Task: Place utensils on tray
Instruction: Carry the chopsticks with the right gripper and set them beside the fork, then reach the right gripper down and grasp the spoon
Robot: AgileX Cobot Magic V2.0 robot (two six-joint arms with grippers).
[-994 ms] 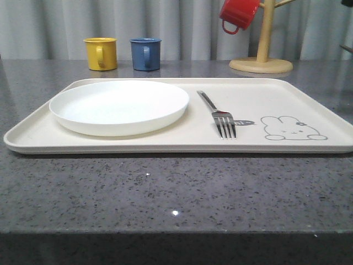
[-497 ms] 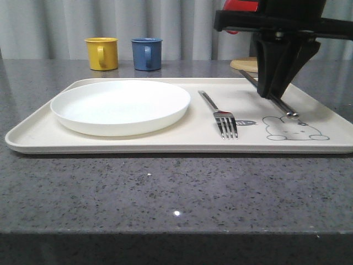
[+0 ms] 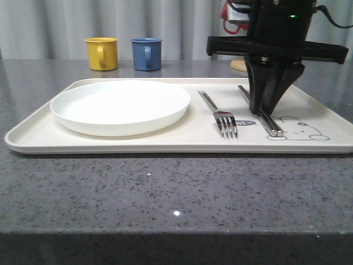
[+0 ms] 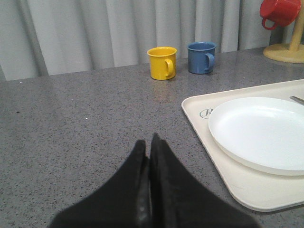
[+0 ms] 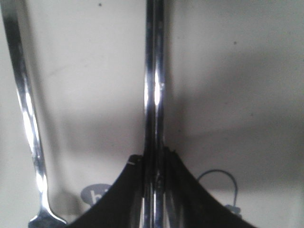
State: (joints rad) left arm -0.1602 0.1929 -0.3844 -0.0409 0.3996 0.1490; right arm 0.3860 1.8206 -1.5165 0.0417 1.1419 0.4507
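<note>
My right end effector [image 3: 267,110] stands over the right part of the cream tray [image 3: 138,144], its fingers [image 5: 183,190] clamped on the pair of silver chopsticks [image 3: 263,114]. The chopsticks lie low along the tray surface, their near tips over the rabbit drawing [image 3: 300,129] and their far ends pointing toward the tray's far rim. Just to their left the fork [image 3: 219,115] lies flat on the tray, tines toward the near side. The white plate [image 3: 120,106] rests on the left half of the tray. My left end effector [image 4: 149,190] is clenched with nothing between its fingers, above the bare grey counter [image 4: 71,123] left of the tray. A yellow mug [image 3: 101,53] and a blue mug [image 3: 146,53] stand on the counter beyond the tray.
</note>
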